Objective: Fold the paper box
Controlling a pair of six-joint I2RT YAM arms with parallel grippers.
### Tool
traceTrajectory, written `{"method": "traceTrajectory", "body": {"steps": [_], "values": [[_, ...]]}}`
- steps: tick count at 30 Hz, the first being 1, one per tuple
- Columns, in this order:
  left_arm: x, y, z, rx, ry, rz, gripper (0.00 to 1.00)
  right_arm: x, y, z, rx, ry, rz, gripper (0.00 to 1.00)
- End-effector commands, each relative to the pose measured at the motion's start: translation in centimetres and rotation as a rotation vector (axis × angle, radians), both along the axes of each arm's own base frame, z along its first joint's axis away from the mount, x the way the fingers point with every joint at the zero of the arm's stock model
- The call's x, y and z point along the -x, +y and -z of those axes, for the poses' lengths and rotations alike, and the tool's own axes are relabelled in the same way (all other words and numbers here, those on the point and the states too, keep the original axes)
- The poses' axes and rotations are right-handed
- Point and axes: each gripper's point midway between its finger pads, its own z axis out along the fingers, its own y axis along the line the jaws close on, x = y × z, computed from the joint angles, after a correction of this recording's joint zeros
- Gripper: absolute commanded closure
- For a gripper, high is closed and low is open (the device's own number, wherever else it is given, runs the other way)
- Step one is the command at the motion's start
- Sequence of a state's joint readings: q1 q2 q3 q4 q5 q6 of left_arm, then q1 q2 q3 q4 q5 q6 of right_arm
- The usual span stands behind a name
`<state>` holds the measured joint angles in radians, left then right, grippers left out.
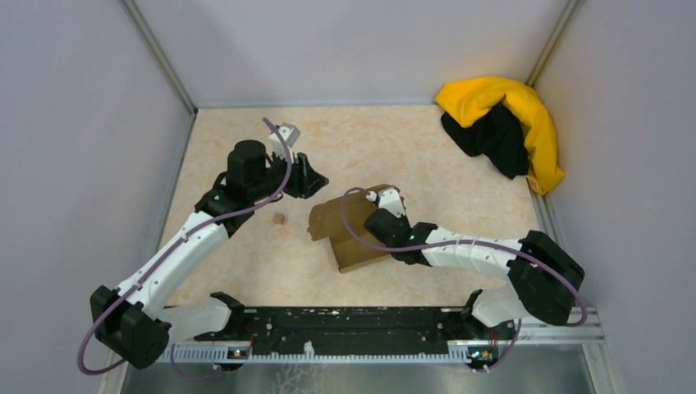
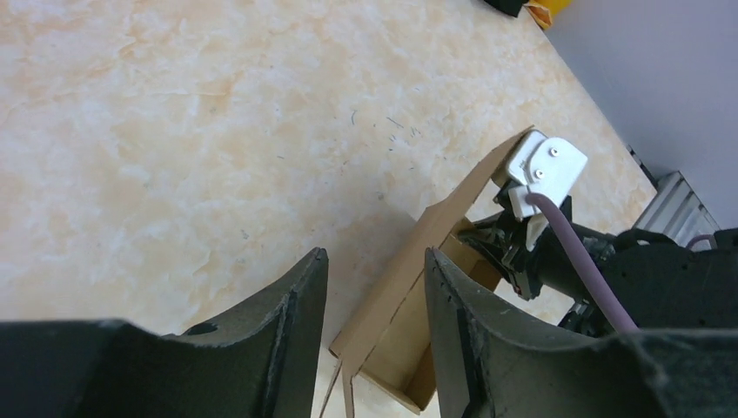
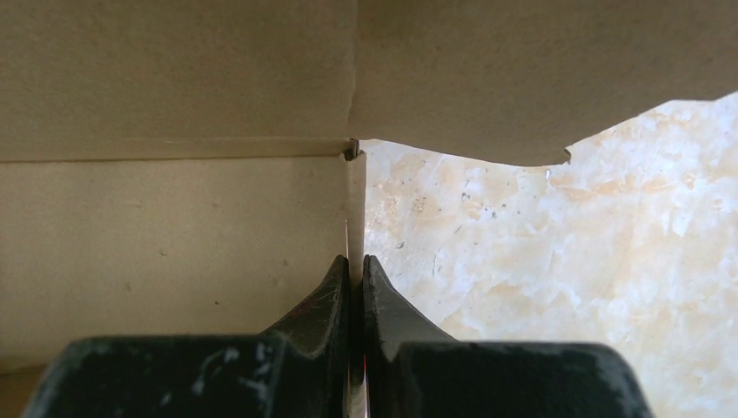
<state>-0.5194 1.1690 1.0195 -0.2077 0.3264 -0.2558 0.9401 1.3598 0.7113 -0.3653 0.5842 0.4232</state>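
Note:
The paper box [image 1: 332, 220] is brown cardboard, partly folded, lying mid-table with walls raised. My right gripper [image 1: 379, 220] reaches into it from the right. In the right wrist view this gripper [image 3: 355, 259] is shut on the thin edge of a cardboard wall [image 3: 174, 235]. My left gripper [image 1: 316, 182] hovers just off the box's far-left corner, apart from it. In the left wrist view it [image 2: 375, 254] is open with nothing between its fingers; the box [image 2: 396, 326] and the right arm's wrist [image 2: 557, 261] lie beyond them.
A tiny cardboard scrap [image 1: 279, 219] lies left of the box. A yellow-and-black cloth heap [image 1: 509, 123] fills the back right corner. Grey walls enclose the table on three sides, and the arms' black mounting rail [image 1: 353, 332] runs along the near edge.

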Motion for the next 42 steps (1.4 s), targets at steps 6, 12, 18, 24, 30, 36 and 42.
{"method": "traceTrajectory", "body": {"steps": [6,12,18,24,30,36,42], "values": [[-0.3,3.3,2.0,0.018,0.014,-0.185,0.48,-1.3,1.6,-4.4,0.055,-0.200,-0.057,1.00],[-0.7,4.0,3.9,0.004,0.037,-0.198,0.48,-2.0,1.7,-6.0,0.078,-0.263,-0.096,1.00],[-1.2,4.6,5.2,-0.002,0.049,-0.209,0.48,-2.3,1.1,-7.0,0.094,-0.323,-0.111,1.00],[-1.5,4.7,5.8,-0.002,0.065,-0.210,0.49,-2.8,1.2,-6.0,0.153,-0.304,-0.101,1.00],[-1.6,5.0,5.7,-0.005,0.065,-0.219,0.49,-3.6,1.5,-3.9,0.166,-0.240,-0.069,1.00],[-1.9,5.3,6.5,-0.016,0.087,-0.236,0.48,-4.9,1.6,-3.4,0.080,-0.171,-0.004,1.00],[-2.4,5.9,7.6,-0.032,0.119,-0.261,0.48,-6.9,1.8,-2.8,0.014,-0.105,0.115,1.00]]}}
